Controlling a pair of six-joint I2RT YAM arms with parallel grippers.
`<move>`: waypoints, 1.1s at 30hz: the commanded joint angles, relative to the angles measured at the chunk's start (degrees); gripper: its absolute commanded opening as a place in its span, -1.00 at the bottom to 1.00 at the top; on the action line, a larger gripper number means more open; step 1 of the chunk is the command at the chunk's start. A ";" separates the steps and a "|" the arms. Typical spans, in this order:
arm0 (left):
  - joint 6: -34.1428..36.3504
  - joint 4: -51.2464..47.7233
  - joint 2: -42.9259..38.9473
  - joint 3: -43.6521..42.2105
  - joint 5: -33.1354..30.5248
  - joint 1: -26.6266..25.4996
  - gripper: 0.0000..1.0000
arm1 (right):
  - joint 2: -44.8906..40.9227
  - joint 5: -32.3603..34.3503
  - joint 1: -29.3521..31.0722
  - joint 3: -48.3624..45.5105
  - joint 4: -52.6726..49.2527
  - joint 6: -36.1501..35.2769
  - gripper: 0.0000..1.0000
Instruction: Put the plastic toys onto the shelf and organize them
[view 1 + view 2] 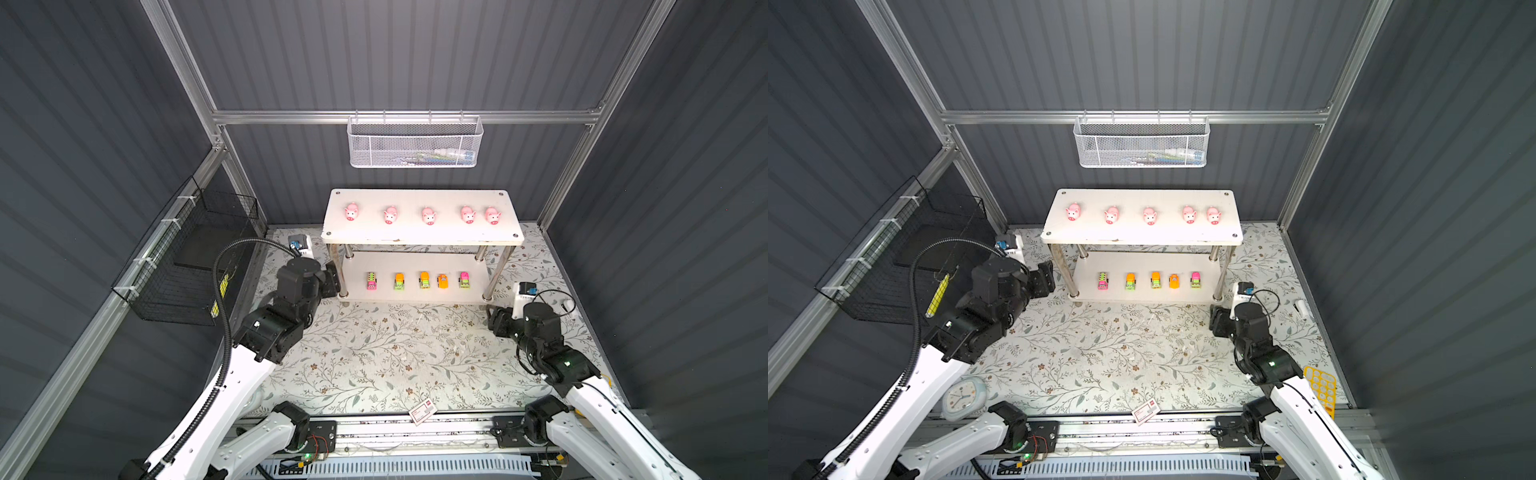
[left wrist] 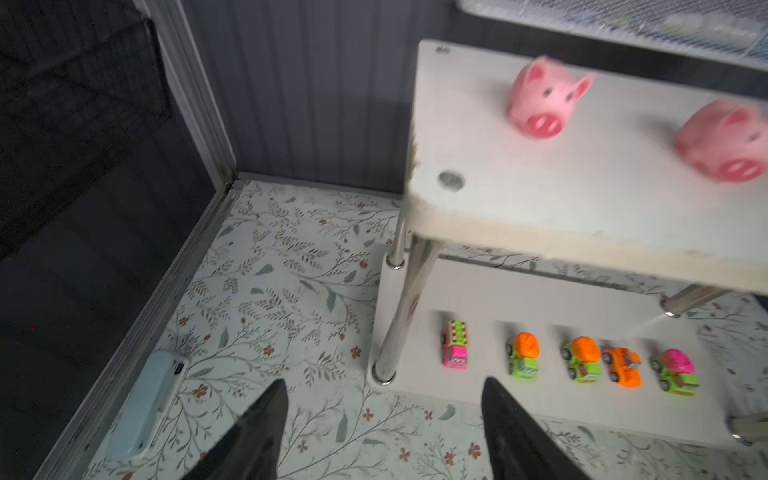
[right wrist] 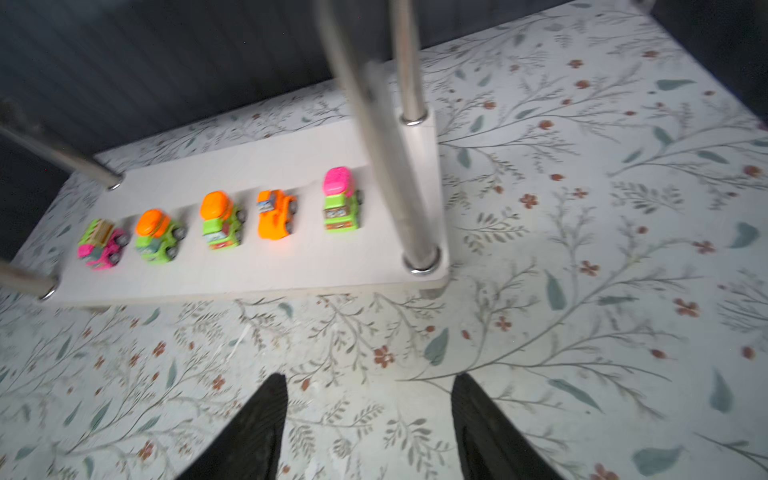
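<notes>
I find the left gripper [image 2: 385, 381] with jaws spread wide and empty, just beside the left end of the shelf [image 1: 422, 237]. The right gripper [image 3: 370, 376] is partly open over the floral mat [image 3: 582, 291], holding nothing, near a front post [image 3: 417, 232]. Five pink pigs [image 1: 428, 216] line the upper board; five toy cars [image 1: 424, 280] line the lower.

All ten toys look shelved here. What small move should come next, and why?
Probably retract both arms: the job looks done. On the shelf, five pigs line the top board and five cars the lower one; no toy shows on the tabletop. The left gripper and right gripper are open and empty.
</notes>
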 commanded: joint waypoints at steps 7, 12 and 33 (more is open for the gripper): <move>-4.84 16.05 -9.53 -22.20 -17.41 1.86 0.65 | 7.30 -0.96 -11.39 -1.01 17.37 4.62 0.30; -4.27 23.68 -10.14 -29.28 -18.21 4.81 0.69 | 10.23 0.18 -12.66 -1.55 21.37 4.25 0.30; 9.18 70.86 22.97 -39.83 0.35 24.28 0.86 | 13.02 1.59 -13.33 -3.24 24.55 0.34 0.33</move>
